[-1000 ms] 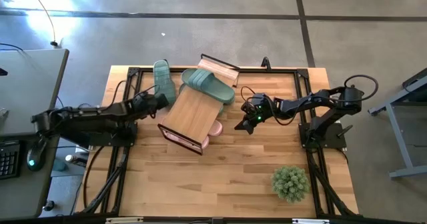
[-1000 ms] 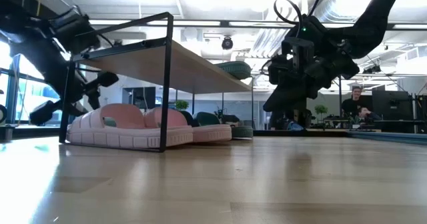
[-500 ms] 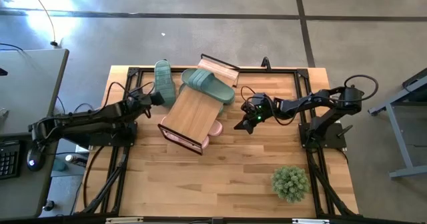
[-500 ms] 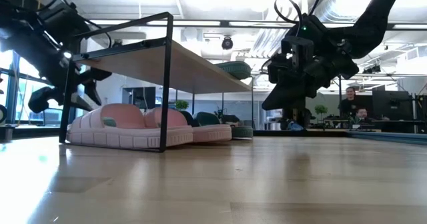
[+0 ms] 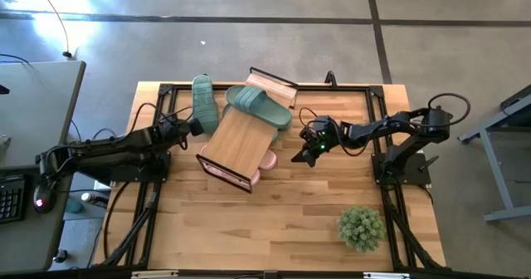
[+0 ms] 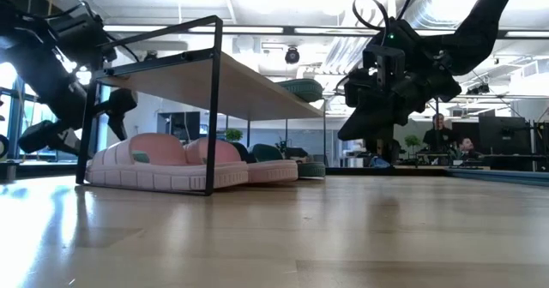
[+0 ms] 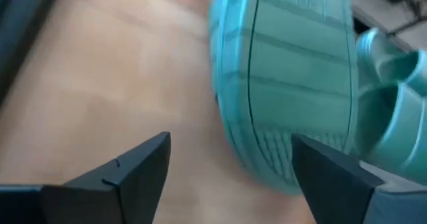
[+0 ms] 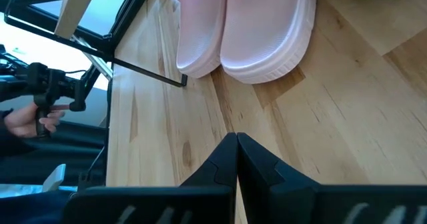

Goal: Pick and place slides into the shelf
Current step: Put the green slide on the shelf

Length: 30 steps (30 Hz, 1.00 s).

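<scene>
The shelf (image 5: 241, 139) stands slantwise at the table's middle. One green slide (image 5: 259, 105) lies on the far end of its top. The pink slides (image 6: 171, 161) sit under it on the table. Another green slide (image 5: 203, 100) lies on the table left of the shelf, its ribbed sole (image 7: 293, 71) turned toward my left gripper (image 7: 230, 161). That gripper is open at the slide's near end (image 5: 196, 126). My right gripper (image 5: 297, 156) hangs shut to the right of the shelf, pointing at the pink slides (image 8: 247, 31). My left gripper stands open with one fingertip (image 7: 313, 167) right at the green slide's near end (image 7: 273, 157). I cannot tell whether it touches the slide. The slide rests on the table.
A potted plant (image 5: 361, 227) stands near the front right corner. Black frame rails (image 5: 158, 92) run along the table's edges. People (image 6: 442, 135) sit in the room beyond the table. Bare wood lies in front of the shelf (image 5: 274, 221).
My left gripper has drawn back a little from the green slide toward the table's left edge and has rolled slightly. The slide stays on the table beside the shelf.
</scene>
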Motion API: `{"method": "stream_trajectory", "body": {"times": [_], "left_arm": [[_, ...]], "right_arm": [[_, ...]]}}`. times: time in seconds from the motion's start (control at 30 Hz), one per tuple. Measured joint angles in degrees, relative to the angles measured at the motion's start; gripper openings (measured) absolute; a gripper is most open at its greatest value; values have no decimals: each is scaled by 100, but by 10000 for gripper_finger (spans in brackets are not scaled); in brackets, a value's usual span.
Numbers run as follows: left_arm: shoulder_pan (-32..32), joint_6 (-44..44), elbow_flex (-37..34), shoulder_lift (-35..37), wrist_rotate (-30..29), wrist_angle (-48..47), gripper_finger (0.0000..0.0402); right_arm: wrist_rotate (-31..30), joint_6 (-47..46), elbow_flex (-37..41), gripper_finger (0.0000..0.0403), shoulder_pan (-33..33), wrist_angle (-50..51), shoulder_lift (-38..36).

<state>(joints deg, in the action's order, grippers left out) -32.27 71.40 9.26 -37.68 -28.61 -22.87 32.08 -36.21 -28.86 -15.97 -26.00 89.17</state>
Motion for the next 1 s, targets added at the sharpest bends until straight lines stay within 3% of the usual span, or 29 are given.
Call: {"method": "stream_trajectory", "body": {"times": [0.27,0.4,0.63,1.0], "left_arm": [[2,535,-21,-556,395,424,296],[2,537,-171,-860,396,1296,289],[-1,953,-289,-1290,458,1628,283],[0,839,-344,-1869,418,2788,282]], "right_arm": [[121,-136,0,0,0,2,0],[162,-231,0,0,0,1,0],[162,-255,0,0,54,3,0],[143,-293,0,0,114,3,0]]}}
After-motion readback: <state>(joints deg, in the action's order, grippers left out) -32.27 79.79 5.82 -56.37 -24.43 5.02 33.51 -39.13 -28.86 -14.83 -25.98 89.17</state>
